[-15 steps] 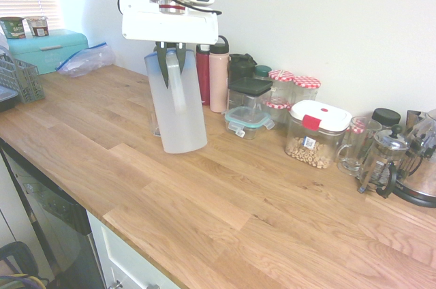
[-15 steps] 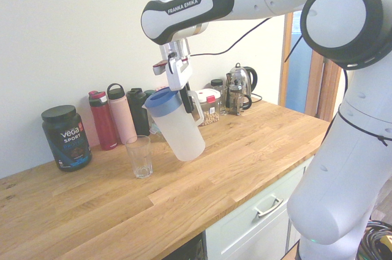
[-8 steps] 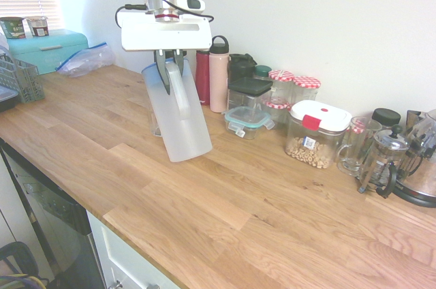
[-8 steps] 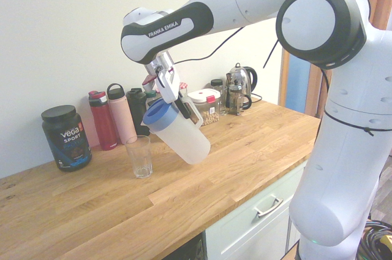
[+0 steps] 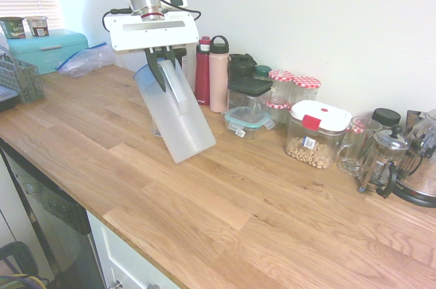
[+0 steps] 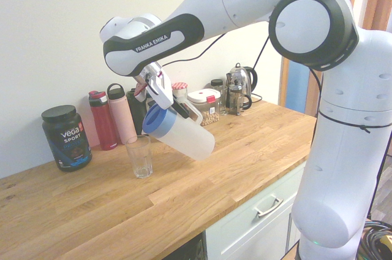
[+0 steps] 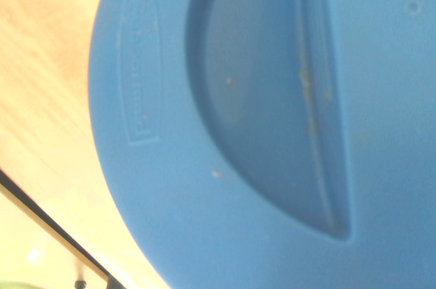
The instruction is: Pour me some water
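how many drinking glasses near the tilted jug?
1: a clear glass, upright on the counter by the jug's blue lid. Others could be hidden behind the jug.

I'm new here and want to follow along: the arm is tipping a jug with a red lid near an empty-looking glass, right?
Not quite: the lid is blue, as the second exterior view shows. The jug is indeed tipped near the glass.
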Robot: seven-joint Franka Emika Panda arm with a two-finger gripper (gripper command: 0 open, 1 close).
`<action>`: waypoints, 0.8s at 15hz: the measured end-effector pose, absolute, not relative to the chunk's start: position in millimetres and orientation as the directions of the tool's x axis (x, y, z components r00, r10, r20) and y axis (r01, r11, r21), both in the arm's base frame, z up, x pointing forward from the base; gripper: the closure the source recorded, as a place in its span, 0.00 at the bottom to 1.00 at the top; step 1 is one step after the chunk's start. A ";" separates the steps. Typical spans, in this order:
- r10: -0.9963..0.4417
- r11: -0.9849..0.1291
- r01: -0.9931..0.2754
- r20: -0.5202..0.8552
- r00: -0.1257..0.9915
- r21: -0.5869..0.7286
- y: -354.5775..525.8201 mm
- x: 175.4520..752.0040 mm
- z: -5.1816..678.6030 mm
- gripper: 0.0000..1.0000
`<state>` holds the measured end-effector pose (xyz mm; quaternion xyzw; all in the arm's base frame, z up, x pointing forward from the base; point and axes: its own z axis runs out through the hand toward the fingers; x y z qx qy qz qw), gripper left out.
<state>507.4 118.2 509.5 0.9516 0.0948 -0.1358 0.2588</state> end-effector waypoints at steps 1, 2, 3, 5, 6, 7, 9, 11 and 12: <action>0.107 -0.846 0.254 -0.318 0.942 0.469 120.9 511.3 504.4 1.00; 0.103 -0.841 0.257 -0.325 0.940 0.477 122.3 515.7 501.2 1.00; 0.099 -0.835 0.259 -0.330 0.939 0.486 123.2 520.1 500.3 1.00; 0.091 -0.828 0.259 -0.337 0.937 0.496 126.2 526.9 504.7 1.00; 0.091 -0.825 0.259 -0.336 0.938 0.501 127.4 529.0 506.7 1.00; 0.089 -0.822 0.261 -0.337 0.937 0.507 128.4 530.4 507.5 1.00; 0.088 -0.818 0.262 -0.339 0.937 0.512 130.0 533.0 508.6 1.00; 0.087 -0.813 0.264 -0.341 0.936 0.519 131.2 533.5 509.7 1.00; 0.087 -0.811 0.264 -0.340 0.937 0.522 131.5 533.5 510.8 1.00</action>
